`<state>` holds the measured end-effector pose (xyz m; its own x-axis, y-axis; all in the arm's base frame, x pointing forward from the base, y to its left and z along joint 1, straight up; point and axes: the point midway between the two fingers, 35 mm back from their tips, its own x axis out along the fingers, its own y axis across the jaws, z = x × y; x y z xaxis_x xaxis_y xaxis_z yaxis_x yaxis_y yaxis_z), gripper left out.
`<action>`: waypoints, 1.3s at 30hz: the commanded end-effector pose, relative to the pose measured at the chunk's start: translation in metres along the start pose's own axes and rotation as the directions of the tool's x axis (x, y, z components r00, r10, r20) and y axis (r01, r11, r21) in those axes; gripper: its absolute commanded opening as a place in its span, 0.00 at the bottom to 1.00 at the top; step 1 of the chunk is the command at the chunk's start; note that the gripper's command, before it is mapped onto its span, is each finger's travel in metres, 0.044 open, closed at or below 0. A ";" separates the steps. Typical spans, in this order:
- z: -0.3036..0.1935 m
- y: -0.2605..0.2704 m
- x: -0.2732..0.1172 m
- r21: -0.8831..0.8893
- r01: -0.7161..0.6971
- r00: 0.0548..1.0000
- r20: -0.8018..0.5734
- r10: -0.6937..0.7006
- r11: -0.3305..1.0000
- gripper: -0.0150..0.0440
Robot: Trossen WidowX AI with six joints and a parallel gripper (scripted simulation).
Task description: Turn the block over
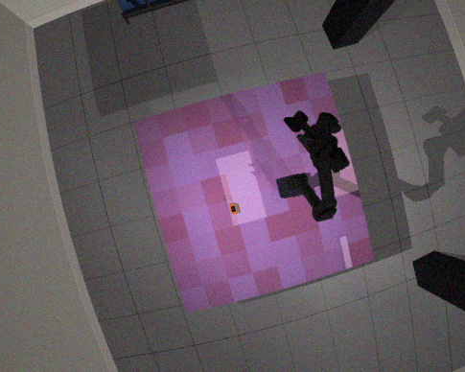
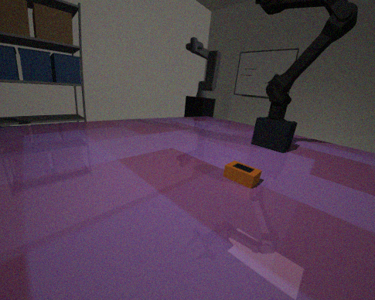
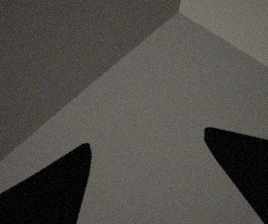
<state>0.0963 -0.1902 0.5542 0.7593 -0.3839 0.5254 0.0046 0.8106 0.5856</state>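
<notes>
The orange block [image 1: 233,208] [image 2: 240,177] rests flat on the pink and purple patchwork table [image 1: 200,240] [image 2: 96,232]. Its black marked side [image 2: 243,167] faces up. In the top view the block is left of the arm's base, near the corner of a bright patch of light. My gripper [image 1: 313,122] [image 3: 148,141] is open, with nothing between its fingers. It is raised high and well away from the block, and the wrist view shows only walls and ceiling behind the fingers. The gripper is outside the exterior view.
The arm's dark base [image 1: 291,186] [image 2: 274,134] stands on the table beyond the block in the exterior view. A shelf rack [image 2: 80,66] with bins and boxes, a second arm [image 2: 212,71] on a dark pedestal and a whiteboard [image 2: 254,83] are in the background.
</notes>
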 end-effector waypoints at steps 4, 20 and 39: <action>0.000 -0.022 0.012 0.066 0.016 1.000 0.001 -0.016 0.998 1.00; -0.120 -0.154 0.101 0.268 0.292 0.940 -0.259 -0.224 0.918 1.00; -0.424 -0.197 0.069 -0.195 0.517 0.360 -0.834 -0.418 0.834 1.00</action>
<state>0.4057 -0.2254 0.2545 0.8826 -0.1838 -0.4326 0.4637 0.4913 0.7373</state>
